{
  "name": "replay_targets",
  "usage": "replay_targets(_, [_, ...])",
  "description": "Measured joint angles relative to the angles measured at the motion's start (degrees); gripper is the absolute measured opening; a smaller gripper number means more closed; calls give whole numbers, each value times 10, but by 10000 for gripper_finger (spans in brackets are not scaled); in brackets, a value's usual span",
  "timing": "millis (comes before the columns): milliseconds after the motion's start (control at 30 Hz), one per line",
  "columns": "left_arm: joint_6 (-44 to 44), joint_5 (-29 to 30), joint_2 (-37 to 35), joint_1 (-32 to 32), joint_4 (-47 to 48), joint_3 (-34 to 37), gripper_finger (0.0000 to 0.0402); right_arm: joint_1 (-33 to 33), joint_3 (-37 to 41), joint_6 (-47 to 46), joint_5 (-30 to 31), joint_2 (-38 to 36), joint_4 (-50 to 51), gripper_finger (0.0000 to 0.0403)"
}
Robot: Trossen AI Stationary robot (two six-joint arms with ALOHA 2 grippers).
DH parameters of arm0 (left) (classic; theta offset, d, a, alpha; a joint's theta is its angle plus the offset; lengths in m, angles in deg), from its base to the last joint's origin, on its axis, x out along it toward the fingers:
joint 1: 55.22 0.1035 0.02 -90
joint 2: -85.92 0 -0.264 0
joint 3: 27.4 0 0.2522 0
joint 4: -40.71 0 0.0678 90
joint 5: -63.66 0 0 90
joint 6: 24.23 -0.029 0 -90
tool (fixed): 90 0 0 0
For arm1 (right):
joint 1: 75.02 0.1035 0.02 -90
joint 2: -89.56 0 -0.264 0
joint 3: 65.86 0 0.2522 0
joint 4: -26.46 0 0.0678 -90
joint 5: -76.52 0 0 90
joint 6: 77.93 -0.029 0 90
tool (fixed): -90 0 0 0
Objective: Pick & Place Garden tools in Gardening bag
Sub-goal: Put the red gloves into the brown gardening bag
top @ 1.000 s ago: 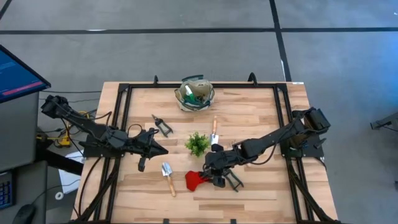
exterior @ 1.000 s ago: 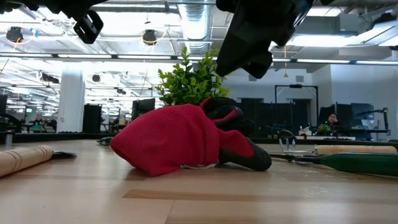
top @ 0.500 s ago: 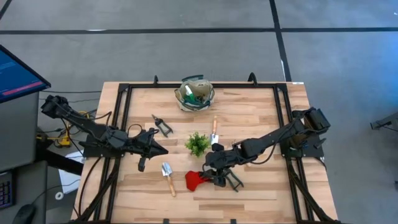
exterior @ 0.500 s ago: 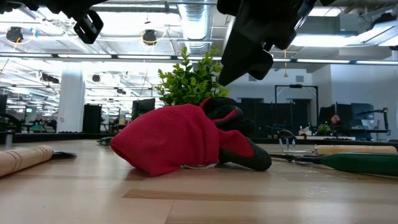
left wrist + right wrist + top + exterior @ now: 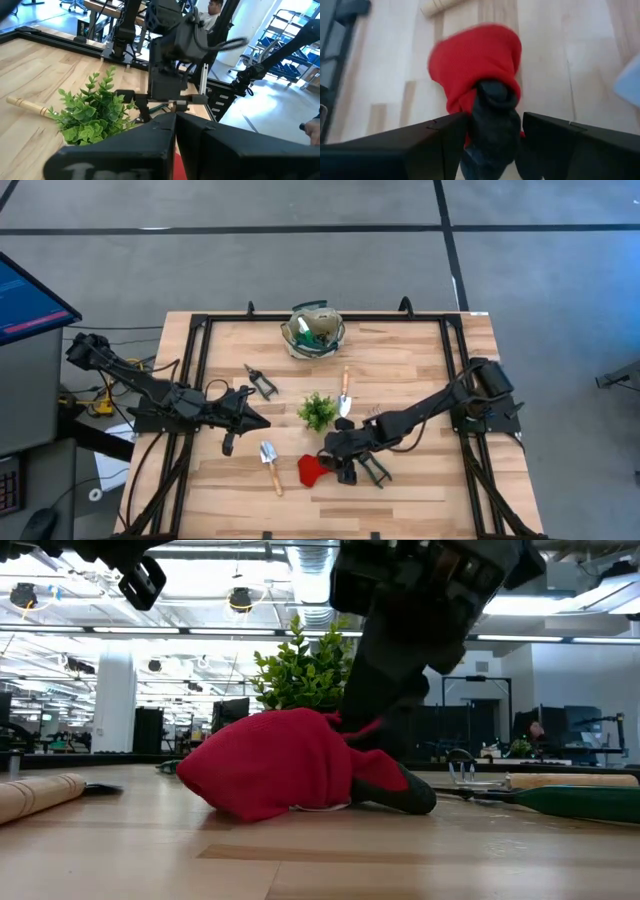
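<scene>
I see the wooden table (image 5: 420, 370) in an open hall; my right gripper (image 5: 492, 131), fingers spread, straddles the red gloves (image 5: 312, 469), their far side hidden. Left gripper (image 5: 262, 422) idles clenched.

Count on table: one gardening bag (image 5: 314, 332), with items inside that cannot be told apart; two pairs of pruning shears (image 5: 260, 382); two wooden-handled trowels (image 5: 271, 463) (image 5: 345, 391); one red glove bundle (image 5: 312, 469); one leafy plant (image 5: 317, 410); two arms.
</scene>
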Motion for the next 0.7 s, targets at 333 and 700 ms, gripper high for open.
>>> replay_targets(333, [0,0,0,0,0,0,2,0,1,4,-41,32,11,167])
replay_targets(700, [0,0,0,0,0,0,2,-1,-11,-10,-46,32,27,16])
